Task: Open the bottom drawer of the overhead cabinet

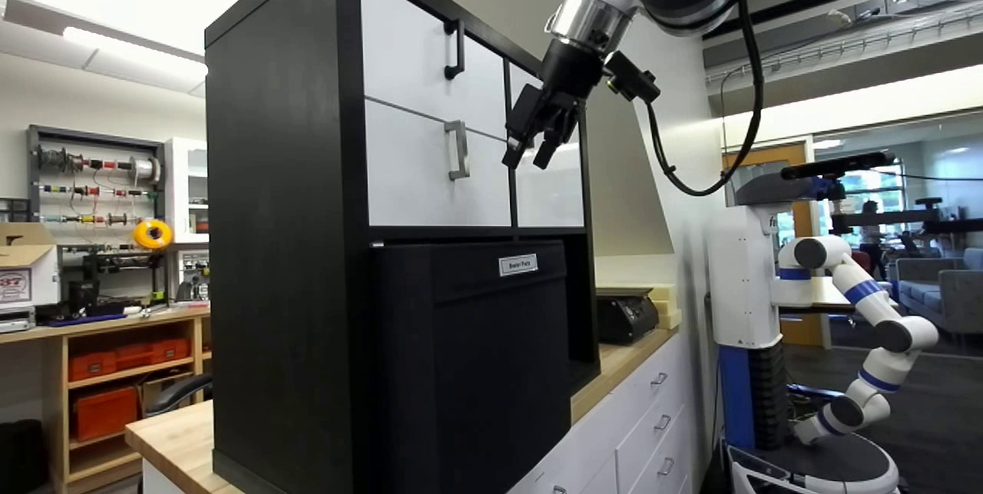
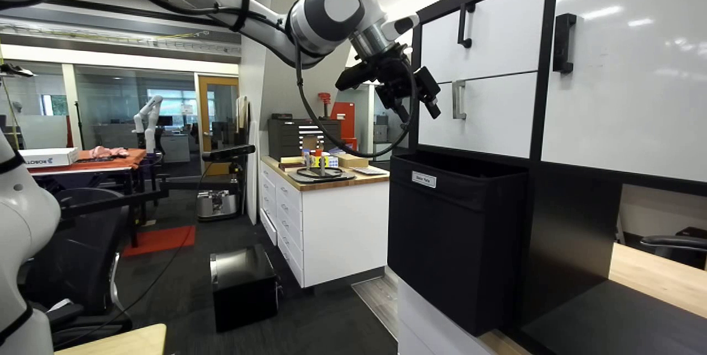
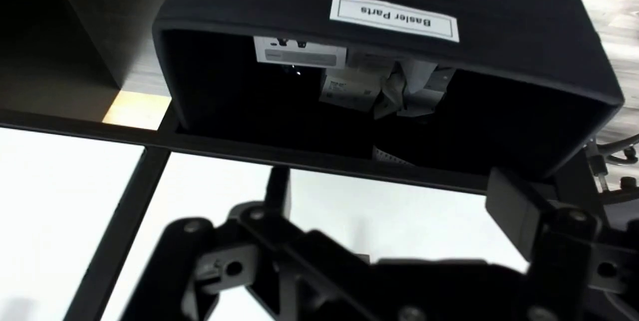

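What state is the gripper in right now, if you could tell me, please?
Gripper: open, fingers apart, holding nothing.

I can read "Basler Parts" on the white label [image 3: 394,17] of the black bin [image 2: 436,239]; over there, a white box [image 2: 48,157] bears blurrier lettering, apparently including "ROBO".

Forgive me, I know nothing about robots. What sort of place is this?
Most likely a robotics lab or workshop. Besides the robot arm at the cabinet, another white robot stands in the background, there are rows of spools, and a black bin is labelled "Basler Parts".
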Tool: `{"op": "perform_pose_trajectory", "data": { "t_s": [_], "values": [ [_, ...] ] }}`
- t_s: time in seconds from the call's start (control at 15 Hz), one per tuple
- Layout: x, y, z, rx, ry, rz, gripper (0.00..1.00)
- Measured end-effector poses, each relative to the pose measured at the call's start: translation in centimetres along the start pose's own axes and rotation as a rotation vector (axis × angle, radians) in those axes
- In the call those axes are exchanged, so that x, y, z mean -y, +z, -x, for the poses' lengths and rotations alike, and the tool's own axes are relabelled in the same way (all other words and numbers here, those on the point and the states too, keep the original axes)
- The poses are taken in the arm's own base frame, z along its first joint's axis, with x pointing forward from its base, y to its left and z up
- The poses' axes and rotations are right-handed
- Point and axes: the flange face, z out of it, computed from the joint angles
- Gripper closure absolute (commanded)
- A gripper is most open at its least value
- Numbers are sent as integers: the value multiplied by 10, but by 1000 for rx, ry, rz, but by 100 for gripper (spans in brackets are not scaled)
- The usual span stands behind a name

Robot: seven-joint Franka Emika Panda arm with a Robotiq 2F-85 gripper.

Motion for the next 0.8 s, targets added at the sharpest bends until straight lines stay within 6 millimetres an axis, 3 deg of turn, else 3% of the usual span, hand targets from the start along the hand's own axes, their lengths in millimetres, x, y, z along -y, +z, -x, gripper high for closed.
{"op": "perform_pose_trajectory", "data": {
  "t_s": [0.8],
  "values": [
    [-6, 26, -65, -66, 13, -7, 0]
  ]
}}
